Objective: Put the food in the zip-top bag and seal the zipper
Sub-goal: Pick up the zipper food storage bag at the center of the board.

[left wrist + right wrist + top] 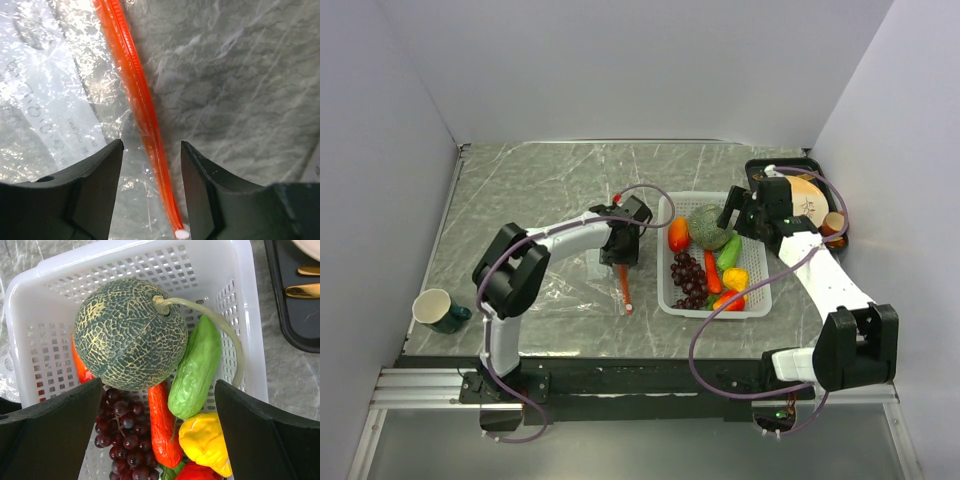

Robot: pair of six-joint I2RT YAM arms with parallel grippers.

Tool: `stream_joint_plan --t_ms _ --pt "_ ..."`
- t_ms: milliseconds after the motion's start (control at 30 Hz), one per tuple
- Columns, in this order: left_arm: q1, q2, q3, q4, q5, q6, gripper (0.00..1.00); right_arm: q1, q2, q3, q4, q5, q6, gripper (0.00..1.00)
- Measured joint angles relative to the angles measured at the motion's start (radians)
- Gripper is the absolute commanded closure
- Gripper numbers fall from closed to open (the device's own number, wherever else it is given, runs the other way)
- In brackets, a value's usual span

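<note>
The clear zip-top bag [570, 285] lies flat on the table, its orange-red zipper [623, 290] along its right edge. My left gripper [620, 250] hovers low over it, open; in the left wrist view the zipper [140, 100] runs between the fingers [95, 190] without touching them, with the bag [50, 90] to its left. The food lies in the white basket [760, 290]: dark green melon [127, 335], grapes [122, 440], carrot [164, 425], green piece [195, 370], yellow piece [205, 440], tomato [678, 234]. My right gripper [157, 390] is open above the melon, holding nothing.
A black tray [800, 165] at the far right holds a tan disc [808, 200] and a small brown cup [833, 224]; gold cutlery [307, 290] lies in it. A green mug [440, 310] stands at the front left. White walls enclose the table.
</note>
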Motion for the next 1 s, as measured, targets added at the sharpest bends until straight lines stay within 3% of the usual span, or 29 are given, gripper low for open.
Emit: stream_joint_plan --t_ms 133,367,633,700,1000 --pt "-0.008 0.039 0.022 -0.017 -0.018 -0.005 0.56 0.0 0.01 0.0 0.002 -0.007 -0.001 0.0" --pt "-0.014 0.057 0.038 -0.025 -0.027 -0.024 0.86 -0.01 0.017 0.0 0.003 -0.021 -0.001 0.0" --pt "-0.019 0.062 0.053 -0.034 -0.033 -0.025 0.92 -0.01 0.02 0.0 0.003 -0.034 -0.001 0.0" --pt "-0.019 0.062 0.055 -0.039 -0.034 -0.025 0.99 -0.01 0.02 0.0 0.003 -0.035 -0.001 0.0" --pt "-0.019 0.003 0.055 -0.043 -0.034 -0.017 0.99 -0.01 0.02 0.0 0.003 -0.053 0.0 0.03"
